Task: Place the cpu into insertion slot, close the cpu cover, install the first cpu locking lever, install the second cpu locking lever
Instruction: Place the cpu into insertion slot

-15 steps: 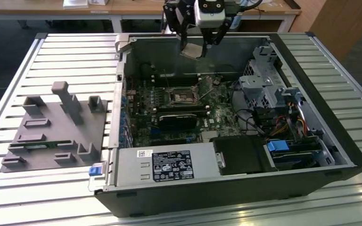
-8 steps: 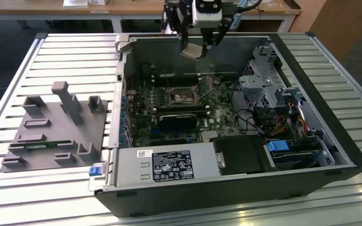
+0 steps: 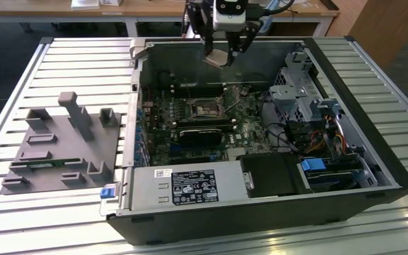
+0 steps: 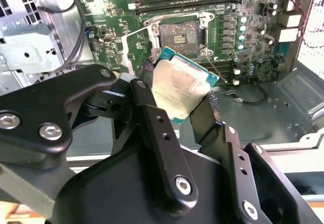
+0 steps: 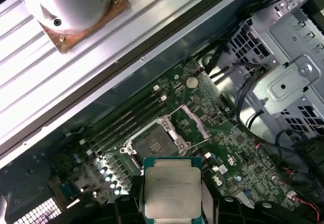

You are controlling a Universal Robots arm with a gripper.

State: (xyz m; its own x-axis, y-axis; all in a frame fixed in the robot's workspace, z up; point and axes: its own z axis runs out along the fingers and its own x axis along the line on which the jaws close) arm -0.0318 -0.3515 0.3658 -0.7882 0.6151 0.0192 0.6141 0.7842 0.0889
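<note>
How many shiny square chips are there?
1. The cpu is pinched in the gripper, up above the open computer case, not in the insertion slot. Others could be hidden under parts inside the case.

Counted on scene: one gripper (image 3: 222, 54) with two fingers (image 4: 154, 123) | one cpu (image 4: 179, 90) | one insertion slot (image 5: 152, 144) | one cpu cover (image 5: 196, 122) | one green motherboard (image 3: 246, 133) | one coin-cell battery (image 5: 191, 81) | one power supply (image 3: 189, 186) | one open computer case (image 3: 261, 226) | one grey fixture block (image 3: 48, 154) | one slatted table (image 3: 19, 212)
</note>
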